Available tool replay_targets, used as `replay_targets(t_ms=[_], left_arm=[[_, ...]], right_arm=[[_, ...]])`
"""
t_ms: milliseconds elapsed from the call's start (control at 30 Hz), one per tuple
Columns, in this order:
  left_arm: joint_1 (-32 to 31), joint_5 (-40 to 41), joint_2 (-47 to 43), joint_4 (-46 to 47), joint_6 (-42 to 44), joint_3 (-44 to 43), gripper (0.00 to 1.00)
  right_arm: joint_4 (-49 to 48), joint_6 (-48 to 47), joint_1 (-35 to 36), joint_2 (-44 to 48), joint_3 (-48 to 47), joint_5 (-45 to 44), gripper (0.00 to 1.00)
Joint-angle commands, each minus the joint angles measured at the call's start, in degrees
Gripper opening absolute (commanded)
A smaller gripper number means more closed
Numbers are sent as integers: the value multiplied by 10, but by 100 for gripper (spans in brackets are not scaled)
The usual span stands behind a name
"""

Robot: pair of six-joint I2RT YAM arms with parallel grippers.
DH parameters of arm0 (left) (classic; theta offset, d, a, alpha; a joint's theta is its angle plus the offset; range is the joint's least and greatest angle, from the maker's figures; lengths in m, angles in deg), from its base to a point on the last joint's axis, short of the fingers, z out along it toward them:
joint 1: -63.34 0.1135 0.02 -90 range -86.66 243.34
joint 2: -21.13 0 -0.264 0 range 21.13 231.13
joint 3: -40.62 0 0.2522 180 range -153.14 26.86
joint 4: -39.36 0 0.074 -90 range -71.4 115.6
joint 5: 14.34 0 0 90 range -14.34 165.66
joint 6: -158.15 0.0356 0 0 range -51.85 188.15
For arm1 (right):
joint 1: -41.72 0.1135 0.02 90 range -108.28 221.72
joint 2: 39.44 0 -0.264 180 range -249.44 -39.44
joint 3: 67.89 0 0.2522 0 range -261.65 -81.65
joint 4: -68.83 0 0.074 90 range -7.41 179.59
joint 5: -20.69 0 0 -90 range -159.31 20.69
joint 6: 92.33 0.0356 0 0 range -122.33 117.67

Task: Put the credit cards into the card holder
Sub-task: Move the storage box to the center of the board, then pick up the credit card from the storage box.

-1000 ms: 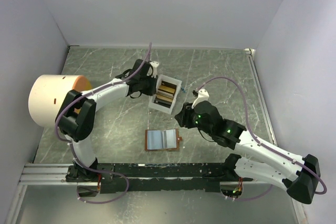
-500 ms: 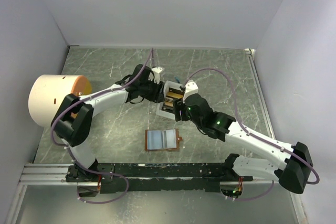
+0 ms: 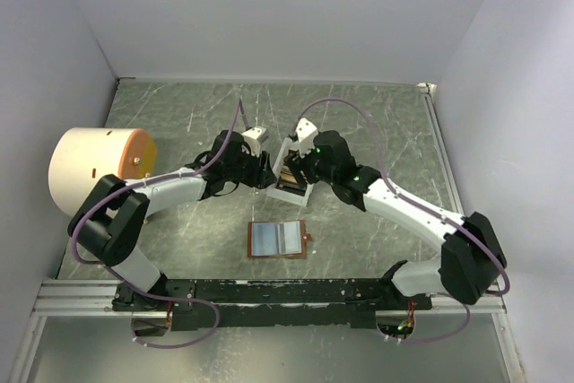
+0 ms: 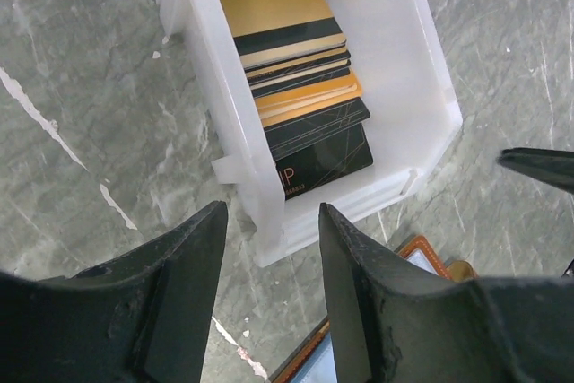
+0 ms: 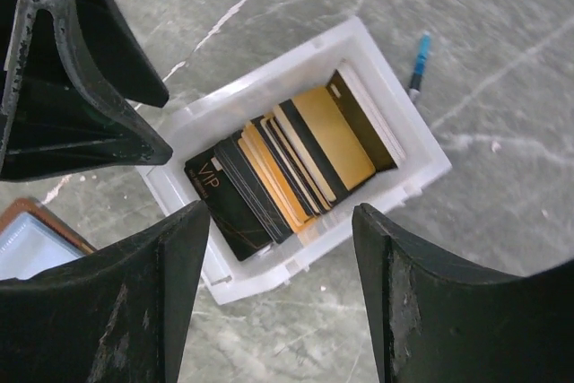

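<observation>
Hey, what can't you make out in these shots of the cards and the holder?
Top view: the left gripper and right gripper cover most of the box.
Left wrist: the holder is cut off by the bottom edge and a finger.
Right wrist: the cards overlap, so no count; the blue thing is too small to identify.

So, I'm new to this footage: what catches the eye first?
A white box packed with black and gold credit cards sits mid-table, with the left gripper and right gripper poised over it, jaws open. Nearer the bases lies the opened card holder; a cream cylinder sits far left.
</observation>
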Motion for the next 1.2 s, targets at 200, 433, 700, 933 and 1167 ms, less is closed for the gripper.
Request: replay_targets(t_ms=[200,433,700,933,1167], left_arm=[[2,-17,11,131,23,44,50],[2,-36,13,170,35,67,46],[2,-50,23,217,36,91,39],[2,-61,26,257,28,108,33],[2,-58,36,260,21,109,31]], right_arm=[[-33,-197,-34,-107,-44,157,64],[-41,-261,-35,-174,-41,153,64],[-78,-280,-37,-237,-34,122,62],[-124,-271,-40,-257,-12,120,61],[-245,-269,-40,-249,40,45,55]])
